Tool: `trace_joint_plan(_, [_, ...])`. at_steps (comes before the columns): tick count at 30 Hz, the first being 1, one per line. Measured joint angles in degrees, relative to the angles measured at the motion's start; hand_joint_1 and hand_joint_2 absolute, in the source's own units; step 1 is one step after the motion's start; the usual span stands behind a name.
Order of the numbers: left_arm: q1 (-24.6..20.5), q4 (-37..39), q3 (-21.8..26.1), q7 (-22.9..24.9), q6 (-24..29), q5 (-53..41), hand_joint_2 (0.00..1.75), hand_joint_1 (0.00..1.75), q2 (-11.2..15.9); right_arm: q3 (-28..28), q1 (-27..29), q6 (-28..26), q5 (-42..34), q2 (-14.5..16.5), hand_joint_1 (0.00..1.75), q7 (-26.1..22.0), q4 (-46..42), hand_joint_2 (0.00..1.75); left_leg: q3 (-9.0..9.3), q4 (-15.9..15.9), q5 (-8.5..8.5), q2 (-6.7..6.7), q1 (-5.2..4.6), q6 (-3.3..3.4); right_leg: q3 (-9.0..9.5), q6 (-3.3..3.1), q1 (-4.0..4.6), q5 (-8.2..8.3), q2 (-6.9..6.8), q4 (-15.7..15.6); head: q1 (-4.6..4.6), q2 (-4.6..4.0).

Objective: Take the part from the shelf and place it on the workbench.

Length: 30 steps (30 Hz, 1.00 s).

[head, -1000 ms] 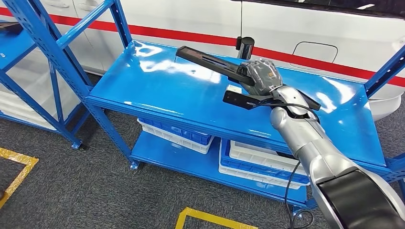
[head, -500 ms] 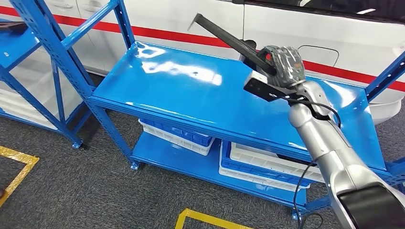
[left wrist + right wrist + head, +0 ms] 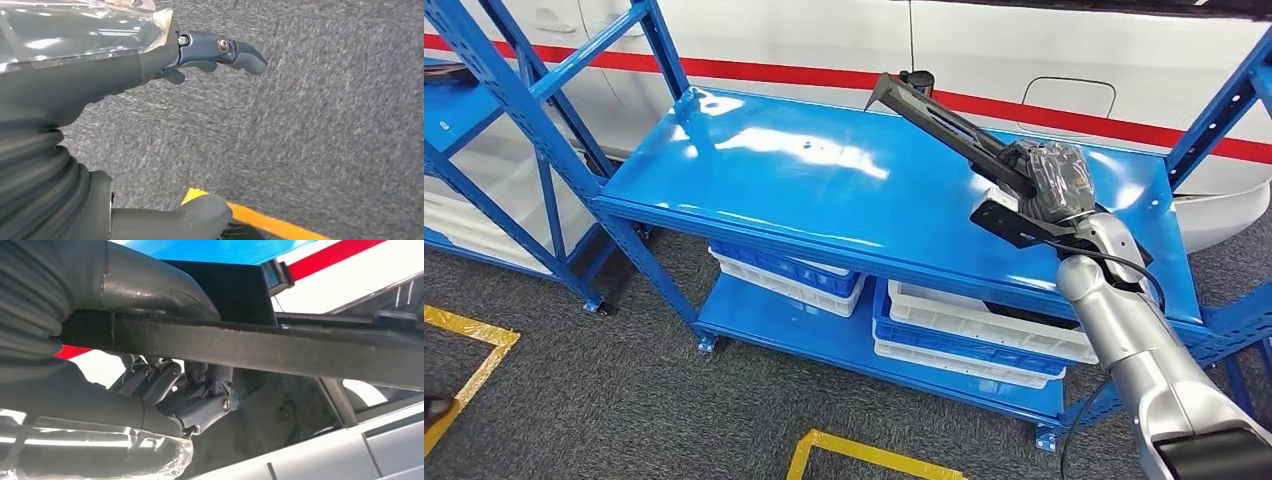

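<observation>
In the head view my right hand grips a long black part near its wider end, holding it in the air above the right side of the blue shelf top. The part slants up and away to the back left, clear of the shelf surface. Up close in the right wrist view, the black bar runs across the picture with my thumb over it and my fingers curled under. My left hand hangs over grey carpet with its fingers apart and nothing in it.
Blue and white bins sit on the lower shelf. A white car with a red stripe stands right behind the rack. Another blue rack is at the left. Yellow tape marks the carpet in front.
The part lay on the shelf top a second ago; my right hand has lifted it off and tilted its far end upward. The view has also shifted slightly.
</observation>
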Motion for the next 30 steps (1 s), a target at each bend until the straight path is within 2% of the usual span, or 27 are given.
trace_joint_plan(2, [-0.1,0.0,-0.2,0.0,0.0,-0.1,1.75,0.0,0.0,-0.2,0.0,0.0,0.0,-0.1,1.75,0.0,-0.2,1.75,-1.86,6.4,-5.28,0.3,-0.05,-0.11,-0.78,-0.99,0.48,0.69,-0.11,0.0,-0.1,0.0])
trace_joint_plan(3, [-0.1,0.0,-0.2,0.0,0.0,-0.2,1.75,0.0,0.0,-0.3,0.2,0.1,0.0,-0.2,1.75,0.0,-0.2,1.75,-2.69,9.9,-7.34,0.32,-0.09,-0.05,-1.19,-1.31,0.78,1.01,-0.17,0.0,-0.12,-0.01])
trace_joint_plan(4, [-0.2,0.0,-0.2,0.0,0.0,-0.3,1.75,0.0,0.0,-0.4,0.3,0.3,0.0,-0.3,1.75,0.0,-0.3,1.75,-2.92,12.4,-8.32,0.33,-0.15,0.16,-1.6,-1.52,1.11,1.34,-0.23,0.0,-0.12,-0.01])
trace_joint_plan(5, [-0.2,0.0,-0.3,0.1,0.0,-0.3,1.75,0.0,0.0,-0.6,0.5,0.5,0.0,-0.3,1.75,0.0,-0.3,1.75,-2.41,13.2,-8.31,0.33,-0.26,0.49,-2.0,-1.65,1.44,1.68,-0.26,0.0,-0.1,-0.01])
trace_joint_plan(6, [-0.2,0.0,-0.3,0.1,0.0,-0.4,1.75,0.0,0.0,-0.8,0.7,0.6,0.0,-0.4,1.75,0.0,-0.4,1.75,-0.85,12.0,-7.44,0.33,-0.47,1.02,-2.41,-1.72,1.76,2.03,-0.27,0.0,-0.1,-0.01])
trace_joint_plan(7, [-0.2,0.0,-0.3,0.1,0.0,-0.4,1.75,0.0,0.0,-0.9,0.8,0.7,0.0,-0.5,1.75,0.0,-0.6,1.75,1.62,9.1,-6.24,0.3,-0.8,1.77,-2.75,-1.76,2.01,2.35,-0.26,0.0,-0.1,-0.01])
trace_joint_plan(8, [-0.2,0.0,-0.3,0.1,0.0,-0.4,1.75,0.0,0.1,-1.1,0.8,0.7,0.1,-0.5,1.75,0.0,-0.8,1.75,4.33,5.3,-5.73,0.31,-1.19,2.65,-2.99,-1.73,2.17,2.65,-0.27,0.0,-0.07,-0.01])
trace_joint_plan(9, [-0.3,0.0,-0.3,0.1,0.0,-0.4,1.75,0.0,0.1,-1.3,0.9,0.8,0.1,-0.6,1.75,0.0,-0.9,1.75,6.64,2.0,-5.32,0.38,-1.59,3.23,-3.15,-1.58,2.27,2.96,-0.31,0.0,-0.03,-0.01])
trace_joint_plan(10, [-0.4,-0.1,-0.3,0.1,0.0,-0.4,1.75,0.0,0.1,-1.4,0.9,0.9,0.1,-0.7,1.75,0.0,-1.1,1.75,8.1,-0.3,-5.27,0.43,-1.97,3.62,-3.21,-1.33,2.23,3.24,-0.39,-0.1,-0.03,0.0])
trace_joint_plan(11, [-0.4,-0.1,-0.3,0.1,0.0,-0.4,1.75,0.0,0.2,-1.4,0.9,1.0,0.1,-0.8,1.75,0.0,-1.2,1.75,8.66,-1.4,-5.37,0.5,-2.29,3.76,-3.25,-0.99,2.08,3.59,-0.48,-0.2,-0.03,0.01])
trace_joint_plan(12, [-0.4,-0.1,-0.3,0.1,0.0,-0.4,1.75,0.0,0.2,-1.5,1.0,1.1,0.1,-0.9,1.75,0.0,-1.2,1.75,8.62,-1.8,-4.85,0.54,-2.55,3.71,-3.26,-0.56,1.95,3.98,-0.56,-0.4,-0.07,0.0])
trace_joint_plan(14, [-0.5,-0.1,-0.3,0.1,-0.1,-0.4,1.75,0.0,0.3,-1.5,1.3,1.2,0.2,-1.0,1.75,0.0,-1.2,1.75,8.51,-3.4,-3.29,0.77,-2.46,3.87,-3.8,-0.06,1.9,4.02,-0.63,-0.4,-0.07,0.0])
trace_joint_plan(15, [-0.5,-0.1,-0.3,0.1,-0.1,-0.4,1.75,0.0,0.2,-1.6,1.4,1.3,0.2,-1.1,1.75,0.0,-1.2,1.75,8.25,-4.2,-2.28,0.91,-2.3,4.0,-4.46,-0.12,2.01,2.9,-0.65,0.5,0.04,-0.01])
trace_joint_plan(16, [-0.6,-0.1,-0.3,0.1,-0.1,-0.4,1.75,0.0,0.2,-1.7,1.4,1.3,0.2,-1.3,1.75,0.0,-1.2,1.75,7.84,-4.8,-1.35,1.05,-2.13,4.05,-5.35,-0.37,2.07,1.01,-0.66,2.6,0.15,0.0])
trace_joint_plan(18, [-0.7,-0.1,-0.3,0.1,-0.1,-0.4,1.75,0.0,0.1,-1.8,1.6,1.4,0.3,-1.5,1.75,0.0,-1.3,1.75,6.47,-5.0,-0.12,1.07,-2.22,4.2,-7.12,-0.67,1.92,-3.35,-0.67,9.1,0.3,-0.01])
trace_joint_plan(19, [-0.7,-0.1,-0.3,0.0,-0.2,-0.5,1.75,0.0,0.0,-1.9,1.7,1.4,0.3,-1.6,1.75,0.0,-1.3,1.75,5.76,-5.0,0.4,1.08,-2.25,4.15,-7.49,-0.45,1.77,-4.49,-0.68,12.0,0.3,0.0])
trace_joint_plan(20, [-0.7,-0.1,-0.3,0.0,-0.2,-0.5,1.75,0.0,0.0,-1.9,1.9,1.4,0.4,-1.7,1.75,0.1,-1.3,1.75,5.02,-4.9,0.93,1.09,-2.22,4.04,-7.2,0.06,1.62,-4.64,-0.69,13.5,0.29,-0.01])
trace_joint_plan(21, [-0.7,-0.1,-0.3,0.0,-0.2,-0.5,1.75,0.0,-0.1,-2.0,2.1,1.4,0.5,-1.7,1.75,0.1,-1.3,1.75,4.26,-4.8,1.45,1.11,-2.15,3.87,-6.04,0.76,1.46,-3.94,-0.71,13.1,0.3,-0.01])
trace_joint_plan(22, [-0.7,-0.1,-0.3,0.0,-0.2,-0.5,1.75,0.0,-0.2,-2.1,2.2,1.4,0.6,-1.8,1.75,0.1,-1.4,1.75,3.49,-4.6,1.91,1.12,-2.05,3.62,-3.83,1.49,1.27,-2.7,-0.75,10.6,0.29,-0.01])
trace_joint_plan(23, [-0.7,-0.1,-0.3,0.0,-0.2,-0.5,1.75,0.0,-0.3,-2.2,2.3,1.4,0.7,-1.8,1.75,0.1,-1.5,1.75,2.72,-4.2,2.3,1.13,-1.98,3.32,-1.21,2.03,1.09,-2.09,-0.79,6.8,0.3,-0.01])
trace_joint_plan(24, [-0.7,-0.1,-0.3,0.0,-0.2,-0.6,1.75,0.0,-0.3,-2.4,2.3,1.4,0.8,-1.9,1.75,0.1,-1.8,1.75,1.94,-3.7,2.62,1.11,-1.97,2.99,1.43,2.2,1.21,-1.99,-0.77,3.0,0.32,-0.01])
trace_joint_plan(25, [-0.8,-0.1,-0.3,0.0,-0.2,-0.6,1.75,0.0,-0.3,-2.5,2.3,1.4,0.9,-2.0,1.75,0.2,-2.0,1.75,1.37,-3.2,2.91,1.08,-2.05,2.64,3.2,2.07,1.35,-2.23,-0.73,0.1,0.27,0.0])
trace_joint_plan(26, [-0.8,-0.1,-0.3,0.0,-0.2,-0.6,1.75,0.0,-0.3,-2.6,2.4,1.3,1.0,-2.0,1.75,0.2,-2.2,1.75,0.98,-2.9,3.2,1.01,-2.17,2.37,4.0,1.69,1.55,-2.76,-0.68,-1.4,0.25,0.0])
trace_joint_plan(27, [-0.8,-0.1,-0.3,0.0,-0.2,-0.6,1.75,0.0,-0.3,-2.7,2.5,1.3,1.1,-2.1,1.75,0.3,-2.4,1.75,0.73,-2.7,3.54,0.93,-2.26,2.16,4.17,1.25,1.75,-2.75,-0.63,-1.7,0.16,0.01])
trace_joint_plan(28, [-0.8,-0.1,-0.3,0.0,-0.2,-0.6,1.75,0.0,-0.3,-2.7,2.7,1.3,1.1,-2.1,1.75,0.4,-2.5,1.75,0.58,-2.7,3.82,0.84,-2.22,1.98,3.66,0.73,1.52,-2.42,-0.67,-1.5,0.08,0.01])
trace_joint_plan(29, [-0.8,-0.1,-0.3,0.0,-0.2,-0.6,1.75,0.0,-0.2,-2.7,2.7,1.3,1.2,-2.1,1.75,0.4,-2.5,1.75,0.22,-2.3,3.36,0.75,-2.08,1.75,3.36,0.1,1.35,-2.0,-0.75,-1.5,0.04,0.0])
trace_joint_plan(30, [-0.8,-0.1,-0.3,0.0,-0.2,-0.6,1.75,0.0,-0.2,-2.7,2.8,1.3,1.2,-2.1,1.75,0.5,-2.6,1.75,-0.31,-1.2,1.92,0.68,-1.91,1.44,2.91,-0.61,1.19,-1.47,-0.83,-1.5,-0.08,0.0])
